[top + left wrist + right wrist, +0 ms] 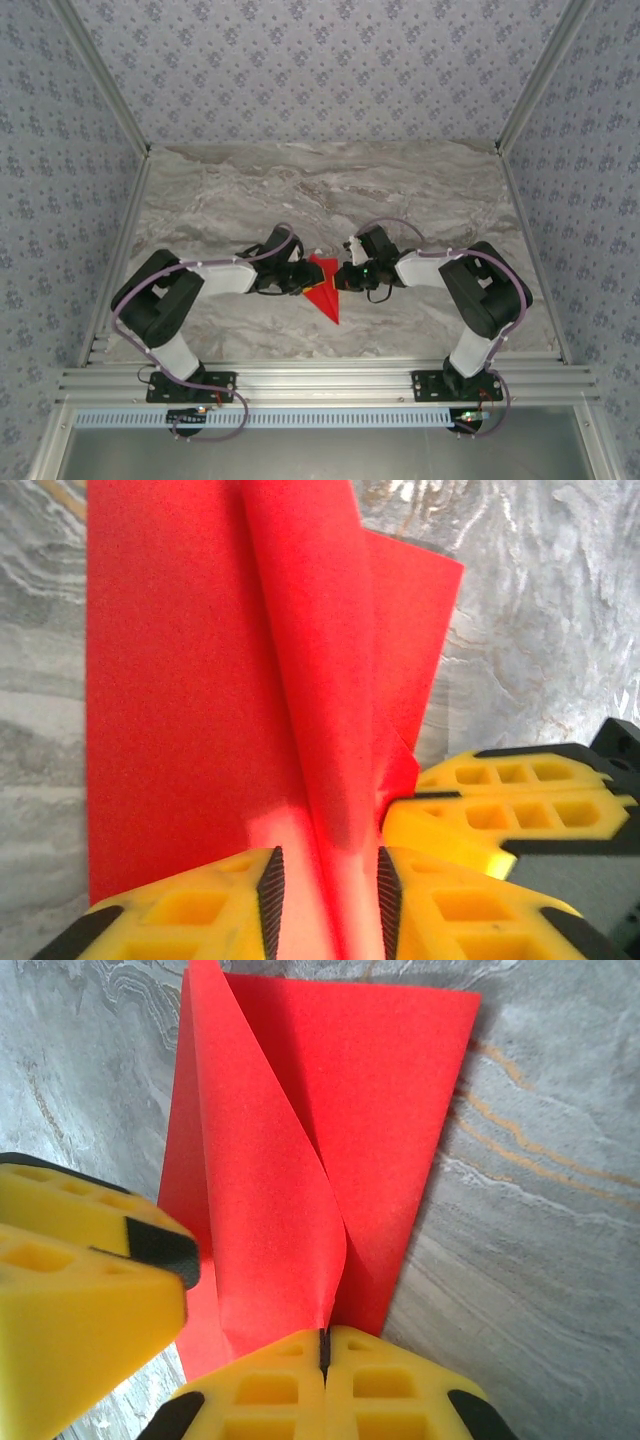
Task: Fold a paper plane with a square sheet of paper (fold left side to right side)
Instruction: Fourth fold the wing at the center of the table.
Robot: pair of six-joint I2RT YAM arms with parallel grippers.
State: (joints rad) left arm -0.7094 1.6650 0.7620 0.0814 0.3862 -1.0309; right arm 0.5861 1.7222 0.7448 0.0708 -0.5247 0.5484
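I see right claw (pixel 323 1348) pinched shut on creased bright red paper sheet (pixel 400 1110); left claw (pixel 328 870) part-open astride its raised fold.

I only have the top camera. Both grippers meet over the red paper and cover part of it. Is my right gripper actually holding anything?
Observer: Yes. In its wrist view the right gripper is shut on the edge of a lifted flap of the red paper.
Operator: And the left one?
Observer: The left gripper has its pads apart, on either side of a raised fold. I can't tell whether they pinch it.
Operator: Is the rest lying flat?
Observer: The layers beside the fold lie flat on the marble table.
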